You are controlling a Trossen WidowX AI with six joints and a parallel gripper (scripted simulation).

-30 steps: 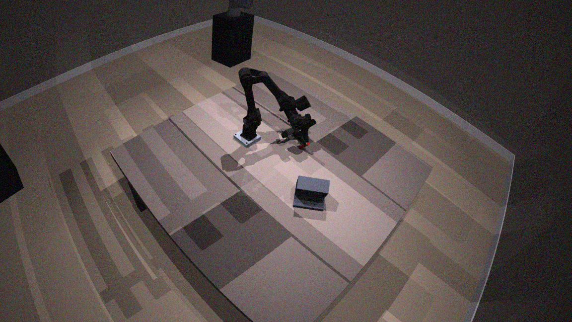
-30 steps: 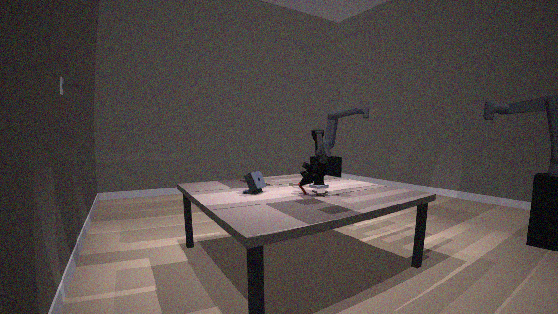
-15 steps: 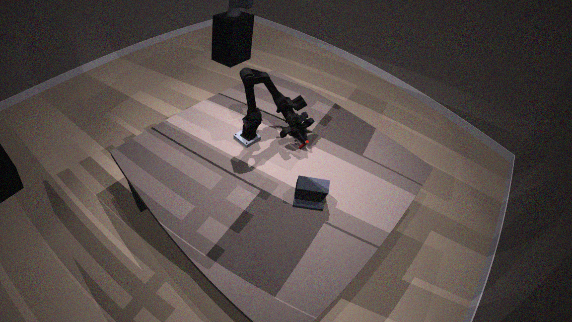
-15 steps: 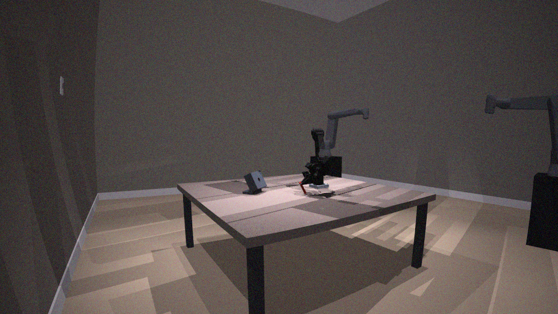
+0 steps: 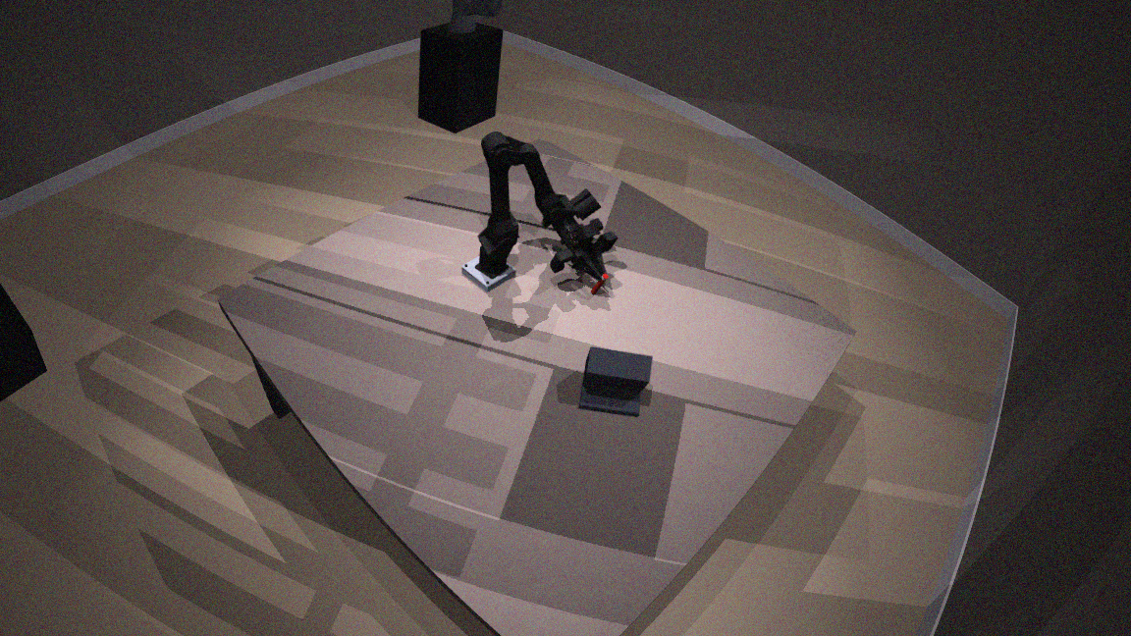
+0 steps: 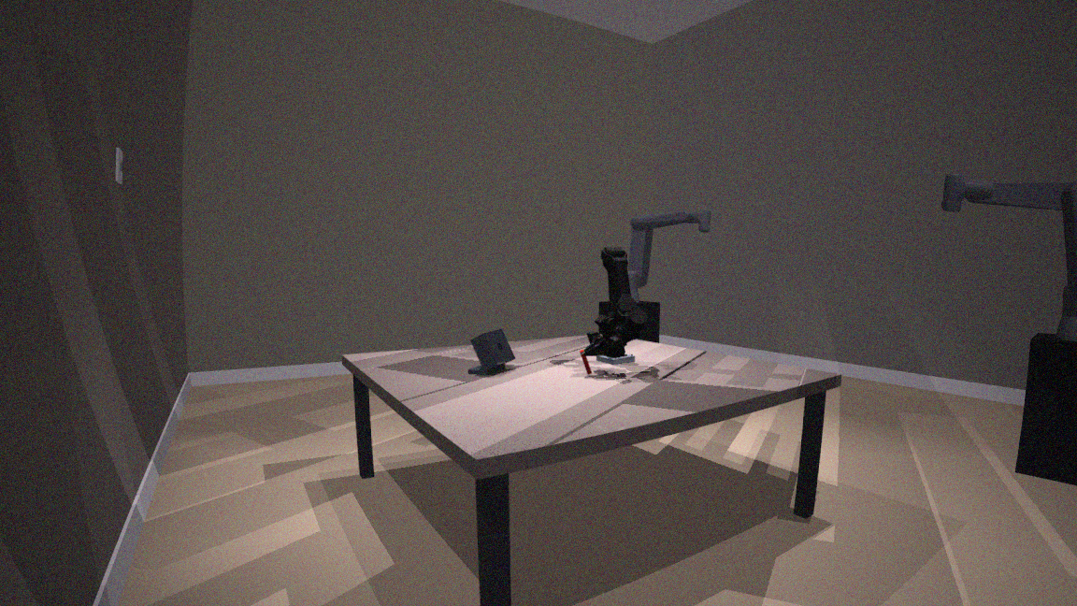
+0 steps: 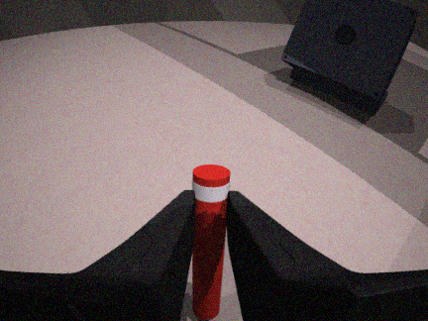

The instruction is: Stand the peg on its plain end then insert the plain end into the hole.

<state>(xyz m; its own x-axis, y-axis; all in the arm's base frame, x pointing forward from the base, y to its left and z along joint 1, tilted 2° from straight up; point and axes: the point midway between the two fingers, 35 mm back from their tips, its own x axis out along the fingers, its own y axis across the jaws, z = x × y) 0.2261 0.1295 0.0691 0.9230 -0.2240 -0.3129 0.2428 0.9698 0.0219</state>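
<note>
The red peg [image 5: 598,285] [image 6: 586,363] [image 7: 208,253] is steep but leans a little off upright. Its white band is near the upper end, and its plain end points down close to the table top; I cannot tell whether it touches. My gripper [image 5: 605,277] [image 6: 583,353] [image 7: 210,200] is shut on the peg just below the white band. The dark sloped panel [image 5: 617,370] [image 6: 485,349] [image 7: 317,35] stands apart from the peg, at the upper right in the wrist view. Its round hole [image 7: 345,35] is empty; the top view does not show the hole.
The table [image 5: 712,316] [image 6: 481,422] carries the arm's pale base plate [image 5: 488,274] [image 6: 615,359], behind the gripper. The panel stands on a low dark foot [image 5: 609,401] [image 6: 487,368]. Other grey arms on black pedestals [image 5: 458,75] [image 6: 1050,407] stand off the table.
</note>
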